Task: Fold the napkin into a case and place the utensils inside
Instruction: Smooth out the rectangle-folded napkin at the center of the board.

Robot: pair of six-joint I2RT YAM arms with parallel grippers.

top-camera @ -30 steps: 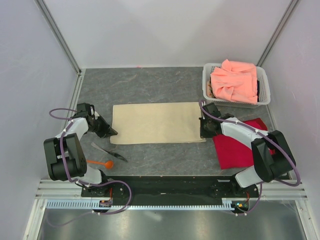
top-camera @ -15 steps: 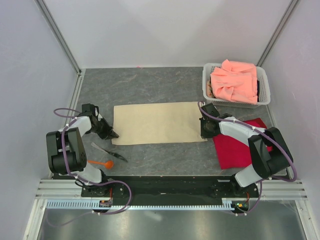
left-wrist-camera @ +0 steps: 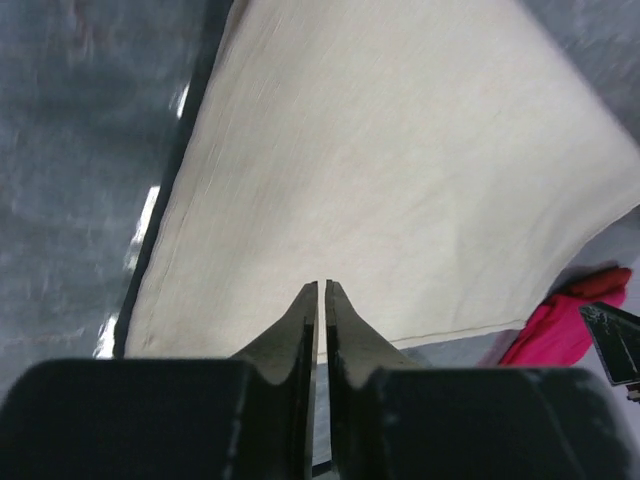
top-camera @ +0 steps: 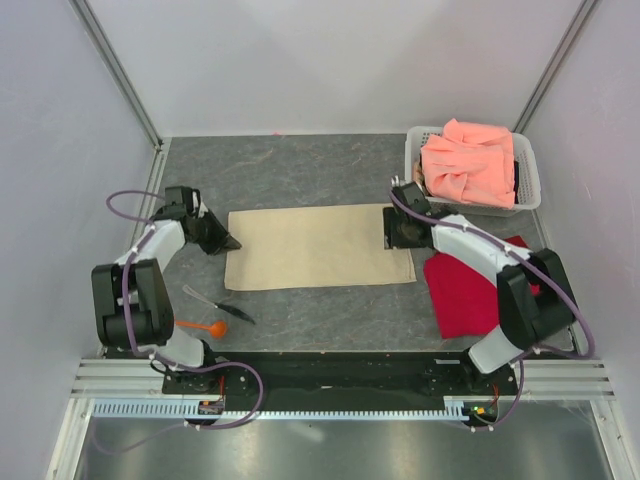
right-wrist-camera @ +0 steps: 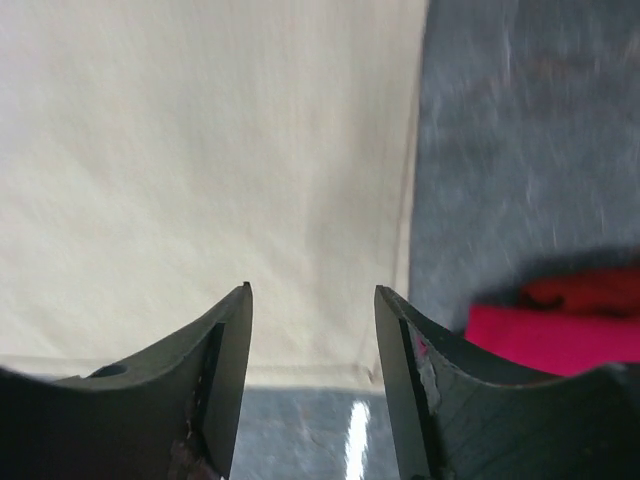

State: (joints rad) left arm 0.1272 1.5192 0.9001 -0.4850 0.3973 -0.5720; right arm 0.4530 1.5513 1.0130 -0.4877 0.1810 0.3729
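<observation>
Napkin (top-camera: 315, 245) grip: your left end effector (left-wrist-camera: 320, 288) is closed on nothing, raised above the table near the left edge.
Right end effector (right-wrist-camera: 312, 290): jaws apart, empty, over the right edge.
Napkin place: flat mid-counter (top-camera: 300, 170), ready for your fold.
Utensils (top-camera: 215, 303): near the left base, waiting.

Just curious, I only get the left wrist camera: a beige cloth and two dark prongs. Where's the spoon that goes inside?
Observer: The orange spoon lies on the table, at its near left, off the napkin.
Operator: Any other utensil?
Observer: A dark utensil lies between the spoon and the napkin.
Operator: And the other claw?
Observer: The right claw is open over the napkin's right end, holding nothing.
</observation>
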